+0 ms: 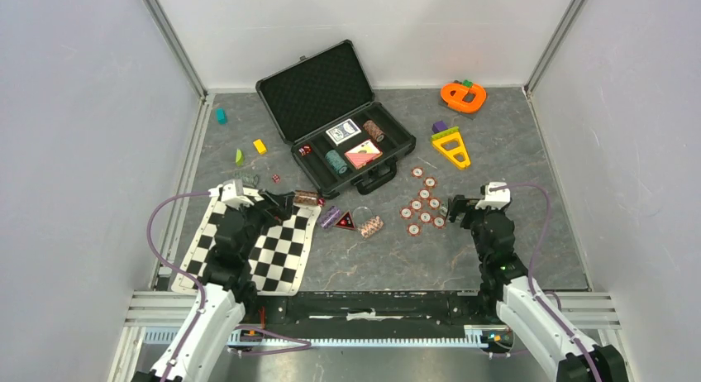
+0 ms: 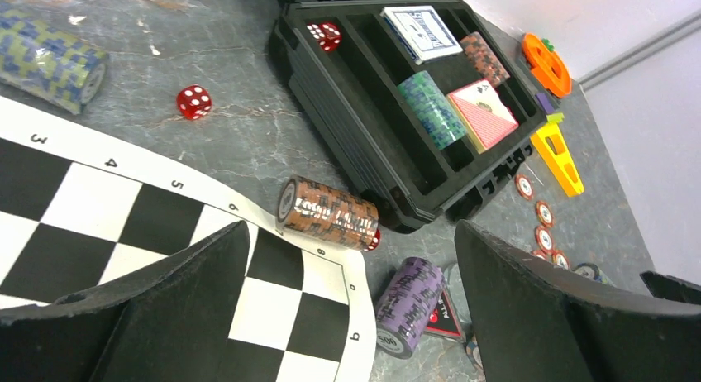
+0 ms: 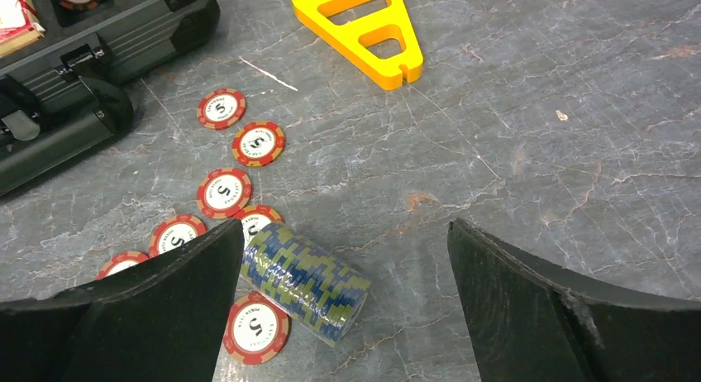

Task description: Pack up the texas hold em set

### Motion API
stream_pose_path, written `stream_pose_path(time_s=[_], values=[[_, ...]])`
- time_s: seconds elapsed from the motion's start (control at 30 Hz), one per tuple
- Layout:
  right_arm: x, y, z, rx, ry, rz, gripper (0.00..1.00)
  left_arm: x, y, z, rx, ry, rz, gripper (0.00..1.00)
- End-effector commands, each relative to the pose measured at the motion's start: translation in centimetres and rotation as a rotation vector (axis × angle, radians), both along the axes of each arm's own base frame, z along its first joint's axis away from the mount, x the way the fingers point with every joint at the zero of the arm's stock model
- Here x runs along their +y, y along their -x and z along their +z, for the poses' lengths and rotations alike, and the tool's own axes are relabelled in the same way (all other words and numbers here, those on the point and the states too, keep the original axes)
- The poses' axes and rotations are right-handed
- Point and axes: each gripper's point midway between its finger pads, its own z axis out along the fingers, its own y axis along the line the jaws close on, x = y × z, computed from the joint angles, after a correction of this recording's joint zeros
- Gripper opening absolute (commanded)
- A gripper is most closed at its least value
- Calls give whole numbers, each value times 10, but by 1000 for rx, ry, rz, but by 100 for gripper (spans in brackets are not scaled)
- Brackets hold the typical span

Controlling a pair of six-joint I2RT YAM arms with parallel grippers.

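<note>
Nearest, the left gripper (image 2: 351,250) stands wide open and empty over the edge of the checkered mat (image 1: 264,251), where a brown chip stack (image 2: 326,212) lies on its side. The right gripper (image 3: 345,233) is open just as wide and holds nothing. A blue-green chip stack (image 3: 306,281) lies just beside one of its fingers, among loose red-white chips (image 3: 258,143). Behind them the black briefcase (image 1: 318,93) lies open at the middle back of the tabletop (image 1: 504,250), with two card decks (image 2: 484,113), chip stacks and two red dice in its foam tray. An orange toy (image 1: 463,95) and a yellow toy (image 1: 452,149) lie to its right. The tabletop looks like grey marble, and plain white walls (image 1: 413,26) enclose it.
</note>
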Motion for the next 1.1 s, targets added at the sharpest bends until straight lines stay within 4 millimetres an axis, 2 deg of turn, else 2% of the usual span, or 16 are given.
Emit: stream_pose_path(time_s=[0.0,0.13,0.23,0.33,0.4,0.57,0.73,0.83,0.97,1.07], values=[[7,-3,23,-70,-33,28,99,-13,4,9,-67,-21,-88,100],[16,2,29,-86,-57,85,99,-13,7,7,-81,-15,-95,100],[32,6,34,-79,-59,179,99,-13,8,10,-90,-13,-93,100],[43,8,38,2,-14,262,99,-11,7,8,-90,-3,-81,100],[43,7,38,83,4,263,99,-12,7,8,-84,-4,-84,100],[32,6,20,305,-21,148,98,-17,7,3,-61,7,-106,100],[55,7,26,337,100,364,99,-19,6,4,-61,14,-116,100],[64,1,29,367,144,424,99,-21,6,5,-64,18,-129,100],[55,-1,10,562,325,418,93,-22,6,3,-55,18,-135,100],[47,2,-6,669,415,388,93,-22,7,3,-59,17,-135,100]])
